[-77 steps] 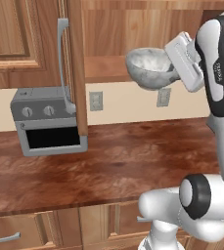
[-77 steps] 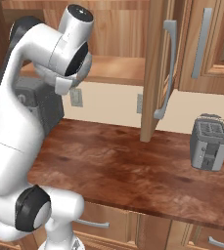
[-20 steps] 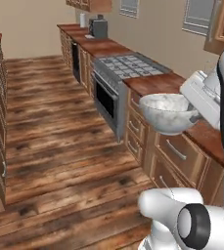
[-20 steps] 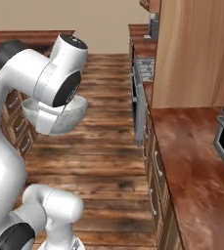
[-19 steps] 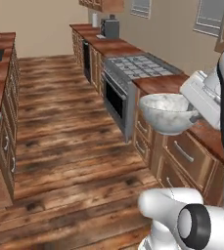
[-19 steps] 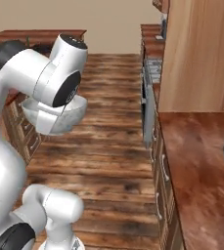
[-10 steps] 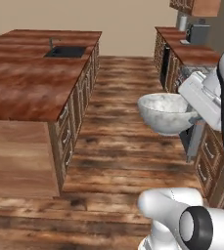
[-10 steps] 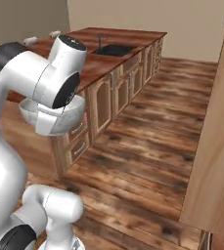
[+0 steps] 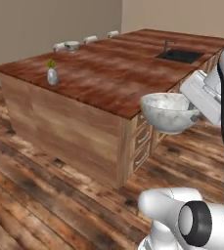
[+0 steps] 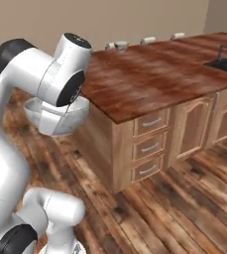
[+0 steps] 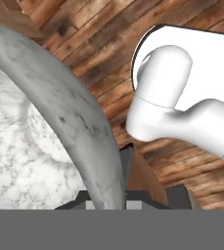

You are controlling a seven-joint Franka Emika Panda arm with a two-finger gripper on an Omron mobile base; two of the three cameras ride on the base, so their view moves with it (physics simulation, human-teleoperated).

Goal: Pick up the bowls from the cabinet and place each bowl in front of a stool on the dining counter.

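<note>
Claw: your claw is clamped on the rim of the marbled bowl; in the hand view one dark finger sits outside the bowl wall, and the wall runs down between the tips.
Held bowl: you carry the grey-white marbled bowl upright, mouth up, in the air above the wooden floor. In the left base view it hangs just off the near corner of the island, at about the height of the top. In the right base view it shows as a pale bowl partly behind your arm's upper joint, left of the island.
Second bowl: you can see a small bowl standing on the far edge of the surface, close to the stools; it shows again in the right base view. It looks pale grey-white.
Stools: their white padded backrests line the far side of the island, three of them visible above the surface edge.
Surface: glossy red-brown wood top on lighter wood sides, with drawers on the long side, right of the plain end.
Sink: dark basin with a tap set into the right part of the surface.
Vase: a small grey vase with a green sprig stands near the left edge of the surface, well apart from both bowls.
</note>
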